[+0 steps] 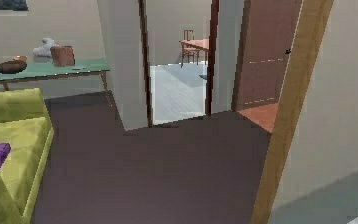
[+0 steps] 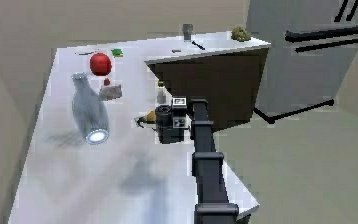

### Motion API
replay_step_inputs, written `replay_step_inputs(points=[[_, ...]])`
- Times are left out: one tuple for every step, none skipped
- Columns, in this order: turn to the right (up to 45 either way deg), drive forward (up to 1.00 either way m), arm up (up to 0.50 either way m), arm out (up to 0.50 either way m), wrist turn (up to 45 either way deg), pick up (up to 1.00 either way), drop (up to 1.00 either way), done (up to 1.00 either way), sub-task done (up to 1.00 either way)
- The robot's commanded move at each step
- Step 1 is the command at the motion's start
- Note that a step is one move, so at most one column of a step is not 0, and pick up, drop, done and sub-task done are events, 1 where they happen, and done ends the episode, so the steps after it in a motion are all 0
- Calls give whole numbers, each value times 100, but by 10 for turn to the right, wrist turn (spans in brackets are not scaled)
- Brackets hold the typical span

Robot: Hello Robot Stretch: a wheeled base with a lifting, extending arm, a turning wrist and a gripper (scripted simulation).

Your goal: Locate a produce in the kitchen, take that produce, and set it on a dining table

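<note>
On the white kitchen counter (image 2: 57, 170) in the arm side view, a red round fruit (image 2: 101, 63) sits toward the far left corner. The dark arm (image 2: 212, 180) rises from the bottom edge, and the gripper (image 2: 147, 121) reaches left over the counter's middle. A small yellowish thing (image 2: 143, 120) lies on the counter at the fingers, so I cannot tell whether the gripper holds anything. Through the doorway in the forward view, a reddish table (image 1: 200, 44) stands in a far room with a chair (image 1: 187, 48) beside it.
A tall clear glass bottle (image 2: 85, 108) and a small pale item (image 2: 112, 90) stand near the fruit. A greenish lump (image 2: 242, 33) and a dark cup (image 2: 187, 30) sit at the counter's far end beside a grey fridge (image 2: 307, 55). The forward view has a yellow-green sofa (image 1: 12, 140), a green side table (image 1: 47, 72) and a brown door (image 1: 265, 55).
</note>
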Motion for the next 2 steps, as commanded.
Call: replay_step_inputs(points=[[0, 0, 10, 0, 0, 0, 0, 0, 0], [0, 0, 2, 0, 0, 0, 0, 0, 0]])
